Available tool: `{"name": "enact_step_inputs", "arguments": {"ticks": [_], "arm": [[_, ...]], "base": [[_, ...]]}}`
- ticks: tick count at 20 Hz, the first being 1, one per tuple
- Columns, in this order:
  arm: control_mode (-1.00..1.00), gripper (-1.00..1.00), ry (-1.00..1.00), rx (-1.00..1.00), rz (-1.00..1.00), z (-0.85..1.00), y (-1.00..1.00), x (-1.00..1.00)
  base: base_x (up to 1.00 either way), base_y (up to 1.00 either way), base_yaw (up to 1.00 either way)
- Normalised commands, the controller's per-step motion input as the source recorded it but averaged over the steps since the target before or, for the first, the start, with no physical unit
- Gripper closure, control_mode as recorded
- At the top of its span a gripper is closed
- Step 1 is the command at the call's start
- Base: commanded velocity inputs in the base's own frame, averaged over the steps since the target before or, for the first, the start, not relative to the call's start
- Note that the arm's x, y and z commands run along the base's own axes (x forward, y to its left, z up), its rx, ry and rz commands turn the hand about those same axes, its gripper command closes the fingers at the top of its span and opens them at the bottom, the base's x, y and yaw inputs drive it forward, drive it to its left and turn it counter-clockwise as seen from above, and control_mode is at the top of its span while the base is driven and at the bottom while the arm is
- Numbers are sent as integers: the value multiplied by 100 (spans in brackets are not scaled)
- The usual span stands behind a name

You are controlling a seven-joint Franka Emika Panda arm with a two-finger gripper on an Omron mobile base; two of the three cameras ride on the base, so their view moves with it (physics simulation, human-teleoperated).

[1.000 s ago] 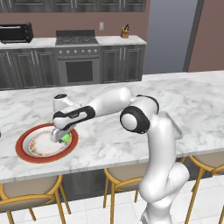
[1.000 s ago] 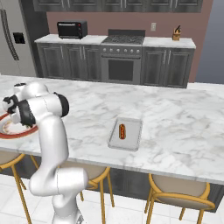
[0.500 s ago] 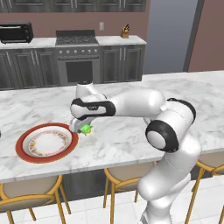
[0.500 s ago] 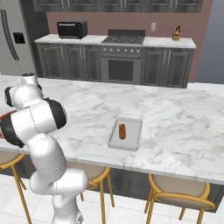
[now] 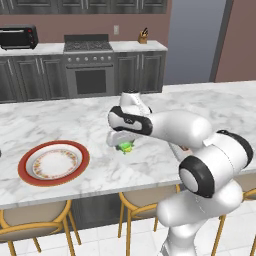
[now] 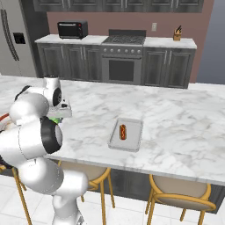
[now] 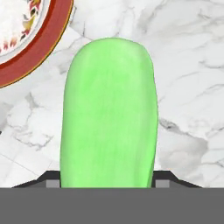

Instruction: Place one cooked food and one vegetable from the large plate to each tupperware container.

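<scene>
Gripper [image 5: 125, 145] closed on a green vegetable [image 7: 109, 113] above the marble table [image 5: 95, 172], right of the large plate [image 5: 54, 162] near the front edge, arm reaching leftward with the hand pointing down, while the right base view shows a tupperware container [image 6: 126, 134] holding a hot dog [image 6: 123, 131].

Plate [image 5: 54, 162]: round, red rim, white centre, empty, flat on the marble counter's near left.
Vegetable [image 5: 125, 146]: smooth pale green, held above the counter, right of the plate.
Container [image 6: 126, 135]: grey tray holding a hot dog [image 6: 123, 131].
</scene>
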Motion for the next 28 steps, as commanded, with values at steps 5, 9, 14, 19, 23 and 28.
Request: {"name": "enact_step_inputs", "arguments": {"ticks": [5,9,14,19,23,28], "arm": [[-100,100,21,0,-29,0,-100,0],[-100,100,22,0,-14,0,-100,2],[-100,100,22,0,-8,0,-100,16],[-100,100,16,0,0,0,-100,43],[-100,100,6,0,3,0,-100,24],[-100,100,-2,0,0,0,-100,0]], "base": [[0,0,0],[0,0,0],[0,0,0],[0,0,0],[0,0,0],[0,0,0]]}}
